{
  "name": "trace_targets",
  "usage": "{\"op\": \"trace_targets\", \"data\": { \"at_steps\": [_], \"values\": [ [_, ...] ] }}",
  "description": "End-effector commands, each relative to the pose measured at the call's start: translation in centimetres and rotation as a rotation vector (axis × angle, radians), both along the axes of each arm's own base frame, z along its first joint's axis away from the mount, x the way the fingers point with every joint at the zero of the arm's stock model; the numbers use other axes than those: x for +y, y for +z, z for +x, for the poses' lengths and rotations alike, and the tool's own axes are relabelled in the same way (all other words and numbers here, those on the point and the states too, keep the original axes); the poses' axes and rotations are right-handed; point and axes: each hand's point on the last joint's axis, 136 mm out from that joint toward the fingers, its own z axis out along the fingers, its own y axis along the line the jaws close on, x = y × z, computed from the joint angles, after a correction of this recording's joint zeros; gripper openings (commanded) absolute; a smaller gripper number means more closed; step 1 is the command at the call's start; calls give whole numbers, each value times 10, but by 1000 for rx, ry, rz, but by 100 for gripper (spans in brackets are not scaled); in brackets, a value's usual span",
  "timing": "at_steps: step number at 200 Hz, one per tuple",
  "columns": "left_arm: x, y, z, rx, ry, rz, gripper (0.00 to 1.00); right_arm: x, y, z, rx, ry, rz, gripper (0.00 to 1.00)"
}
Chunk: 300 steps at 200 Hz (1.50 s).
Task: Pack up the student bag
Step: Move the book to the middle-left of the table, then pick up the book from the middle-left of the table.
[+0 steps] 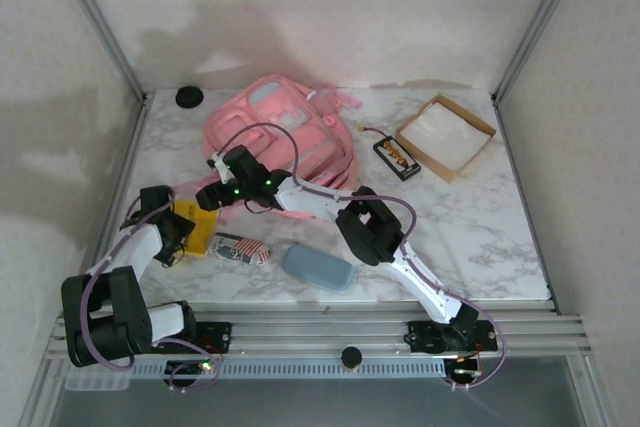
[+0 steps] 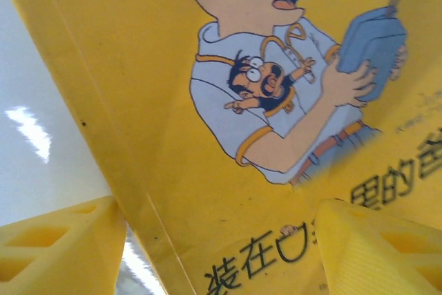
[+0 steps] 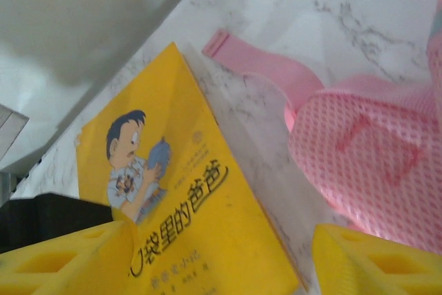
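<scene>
Wide apart stood the left jaws, their yellow fingers (image 2: 55, 250) set either side of the long edge of a yellow picture book (image 2: 262, 101) whose cover sat right up against the wrist camera. Nothing was clamped between them, and I could not tell whether a finger pressed on the cover. The right jaws were parted as well, fingers (image 3: 62, 260) flanking the book's near corner and closed on nothing.

From above, the left arm (image 1: 135, 247) sat over the near-left part of the book (image 1: 200, 230). The right arm (image 1: 330, 209) lay across the bench (image 1: 470, 237) to meet the book from the far side, just at the lower-left edge of the student bag (image 1: 285, 132).

The bag lay flat toward the back of the bench, left of centre, with its pink mesh (image 3: 380, 164) just beside the book in the right wrist view. Whether any pocket was unzipped could not be made out.

Near the front edge lay a small printed pouch (image 1: 238, 249) and a blue-grey oval case (image 1: 318, 267), both outside the bag. Off to the right sat a shallow cardboard box (image 1: 445, 135) with a small black tray (image 1: 397, 159) beside it.

By my reading the packing had hardly begun. The book was being addressed but not yet gripped, and it, the pouch and the case all had to go in.
</scene>
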Motion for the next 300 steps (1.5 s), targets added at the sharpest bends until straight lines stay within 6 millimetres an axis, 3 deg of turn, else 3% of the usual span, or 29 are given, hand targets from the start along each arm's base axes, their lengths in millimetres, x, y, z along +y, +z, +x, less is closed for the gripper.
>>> {"op": "trace_targets", "data": {
  "at_steps": [1, 35, 86, 118, 157, 177, 238, 300],
  "values": [
    [-6, 14, 21, -154, -5, -90, 71, 5, -17, 2, 9, -12, -46, 69],
    [11, 25, 2, -198, 84, -82, 71, 7, -26, 10, 14, -46, -57, 72],
    [18, 13, -6, -138, 163, -109, 72, 4, -38, 26, 27, -63, -44, 75],
    [13, 7, -9, -169, 227, -153, 73, 8, -60, 13, 67, -20, -66, 72],
    [2, -13, -12, -143, 245, -227, 73, 1, -64, 1, 54, -7, -107, 70],
    [-2, -12, -5, -192, 251, -262, 72, -3, -66, -10, 79, 15, -120, 69],
    [-8, 0, 23, -282, 182, -328, 65, -1, -33, -36, 90, 76, -65, 63],
    [-3, 6, 31, -282, 110, -275, 60, 1, -13, -51, 108, 105, -28, 51]
  ]
}}
